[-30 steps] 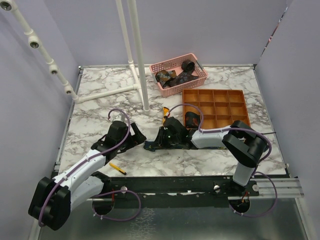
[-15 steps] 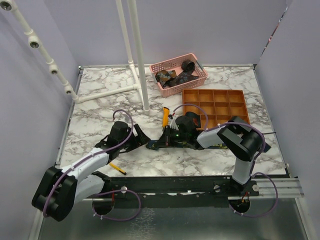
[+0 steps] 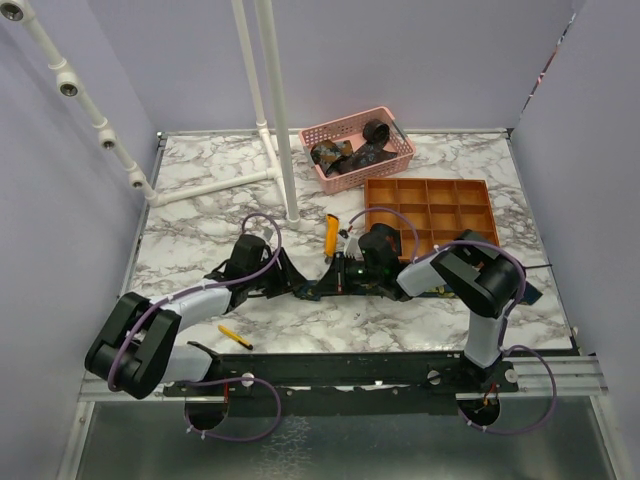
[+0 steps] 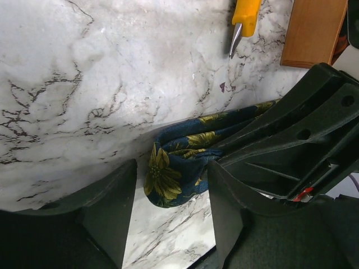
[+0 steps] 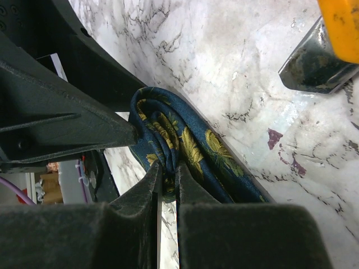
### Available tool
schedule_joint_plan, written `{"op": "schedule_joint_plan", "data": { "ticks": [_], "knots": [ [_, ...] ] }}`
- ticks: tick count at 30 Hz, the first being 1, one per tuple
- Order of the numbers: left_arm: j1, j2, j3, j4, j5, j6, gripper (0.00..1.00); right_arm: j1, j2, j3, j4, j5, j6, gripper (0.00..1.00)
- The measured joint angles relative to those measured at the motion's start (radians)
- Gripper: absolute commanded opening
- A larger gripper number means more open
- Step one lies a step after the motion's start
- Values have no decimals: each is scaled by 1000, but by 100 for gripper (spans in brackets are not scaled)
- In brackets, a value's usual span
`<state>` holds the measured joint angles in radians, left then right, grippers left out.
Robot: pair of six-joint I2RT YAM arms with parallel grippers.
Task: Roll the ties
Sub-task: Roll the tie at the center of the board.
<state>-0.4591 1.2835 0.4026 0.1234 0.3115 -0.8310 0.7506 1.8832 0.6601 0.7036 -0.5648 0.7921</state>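
Left wrist cam: the tie (image 4: 174, 168) has its folded end between the left gripper (image 4: 171, 193)'s parted jaws, right wrist cam shows the right gripper (image 5: 168, 176) pinched shut on its layers, and top cam puts it mid-front on the table (image 3: 200, 210), and it looks soft, light and slippery, so I'd grab the fold itself.

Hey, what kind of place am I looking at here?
Probably a robotics lab test cell: two arms bolted to a marble-patterned table, plain lavender walls boxing it in, and a pink basket of ties.
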Motion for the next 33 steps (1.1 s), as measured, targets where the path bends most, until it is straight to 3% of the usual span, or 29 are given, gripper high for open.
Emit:
{"op": "schedule_joint_plan", "data": {
  "ticks": [5, 11, 13, 16, 17, 21, 28, 30, 33],
  "knots": [
    [0, 27, 3, 18, 24, 6, 38, -5, 13, -2, 21, -13, 0, 4],
    [1, 41, 2, 18, 34, 9, 37, -6, 26, -2, 42, -24, 2, 3],
    [2, 43, 2, 19, 37, 9, 41, -6, 32, -2, 50, -28, 5, 3],
    [2, 43, 1, 25, 44, 8, 60, -6, 40, -2, 64, -32, 17, 2],
    [2, 43, 1, 31, 48, 4, 61, -6, 41, -2, 68, -32, 19, 2],
    [2, 18, 0, 25, 60, -3, 59, -6, 45, -1, 80, -32, 27, 2],
    [1, -39, -15, -66, 27, 5, 43, -6, 45, -1, 82, -32, 29, 2],
    [1, -33, -14, -70, 23, 6, 44, -6, 45, -1, 82, -32, 29, 2],
    [1, -20, -8, -70, 22, 10, 55, -6, 45, -1, 82, -33, 29, 1]
  ]
}}
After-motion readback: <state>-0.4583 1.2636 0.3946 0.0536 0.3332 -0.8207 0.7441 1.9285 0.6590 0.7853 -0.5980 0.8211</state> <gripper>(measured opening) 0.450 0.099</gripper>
